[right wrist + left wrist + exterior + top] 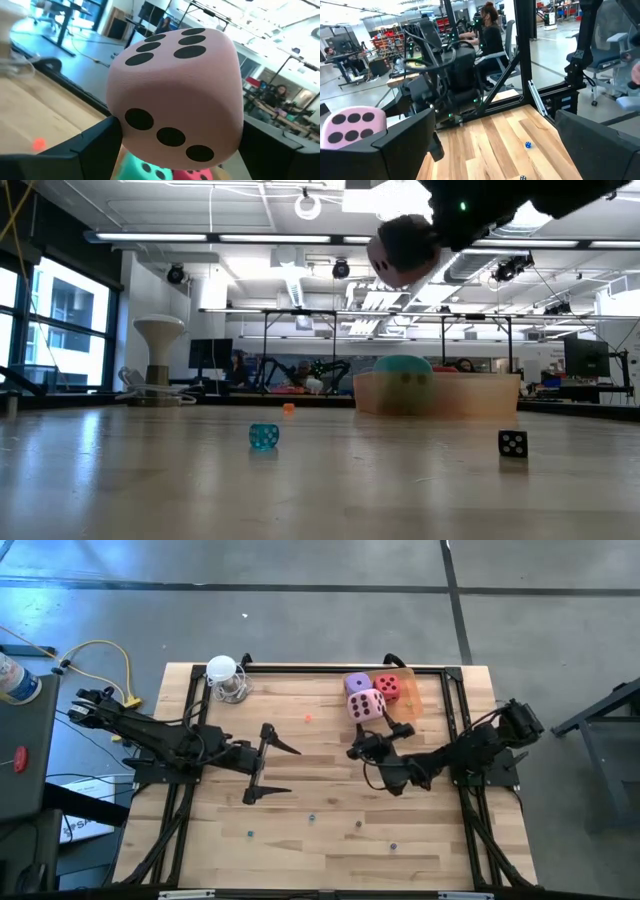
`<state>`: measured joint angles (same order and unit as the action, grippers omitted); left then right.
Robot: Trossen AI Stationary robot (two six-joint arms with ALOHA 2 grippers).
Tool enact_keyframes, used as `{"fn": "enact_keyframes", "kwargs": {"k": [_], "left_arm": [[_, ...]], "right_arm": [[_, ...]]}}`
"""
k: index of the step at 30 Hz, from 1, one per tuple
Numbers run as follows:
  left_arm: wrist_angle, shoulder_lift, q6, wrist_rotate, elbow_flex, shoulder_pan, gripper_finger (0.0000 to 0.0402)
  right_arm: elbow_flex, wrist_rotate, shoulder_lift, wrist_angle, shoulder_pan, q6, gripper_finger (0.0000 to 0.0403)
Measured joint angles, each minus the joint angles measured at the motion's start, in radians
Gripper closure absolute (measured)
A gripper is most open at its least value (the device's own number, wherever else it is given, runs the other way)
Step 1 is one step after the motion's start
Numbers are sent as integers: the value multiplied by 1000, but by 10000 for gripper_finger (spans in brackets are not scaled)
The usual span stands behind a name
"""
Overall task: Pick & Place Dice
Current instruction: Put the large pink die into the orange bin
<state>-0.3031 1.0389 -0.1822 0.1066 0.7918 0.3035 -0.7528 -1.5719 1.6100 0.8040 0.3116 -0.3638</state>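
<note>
1. While my right gripper [366, 736] holds the pink die [175, 95] between its two fingers, jaws spread wide around the cube, the grip looks shallow: in the right wrist view the fingers catch only its lower edges. A soft cube held that low could squirm or roll out if I swing quickly.

2. Directly under the pink die I can see a teal die [145, 170] and the red die [192, 174], and from above the purple die [357, 684] sits close by in the orange tray [428, 690]. The tray is crowded, so a release from this height risks the pink one bouncing off its neighbours and over the low wall onto the table [320, 810].

3. If I lower too far before letting go, my fingers could press into the dice below and shove them or tip the light tray.

4. My left gripper [272, 764] hangs open and empty over the middle of the table, well apart from the tray. It is out of the way now, but any reach toward the tray while my right arm is there would cross paths.

5. Small dice [358, 825] lie scattered on the wood; a falling die could knock them about, though they are far from the tray.

6. I cannot tell from above whether the pink die is fully over the tray or just at its near edge, so a misjudged drop is the main worry.
</note>
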Motion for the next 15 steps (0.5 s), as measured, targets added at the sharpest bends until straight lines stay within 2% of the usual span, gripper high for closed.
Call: {"fn": "enact_keyframes", "kwargs": {"k": [7,12,15], "left_arm": [[49,1,0,0,0,0,2],[53,1,0,1,0,0,2],[52,1,-1,2,0,0,2]], "right_arm": [[91,4,-73,0,17,-9,70],[162,2,-251,-1,35,-94,70],[202,1,-372,6,38,-17,70]]}}
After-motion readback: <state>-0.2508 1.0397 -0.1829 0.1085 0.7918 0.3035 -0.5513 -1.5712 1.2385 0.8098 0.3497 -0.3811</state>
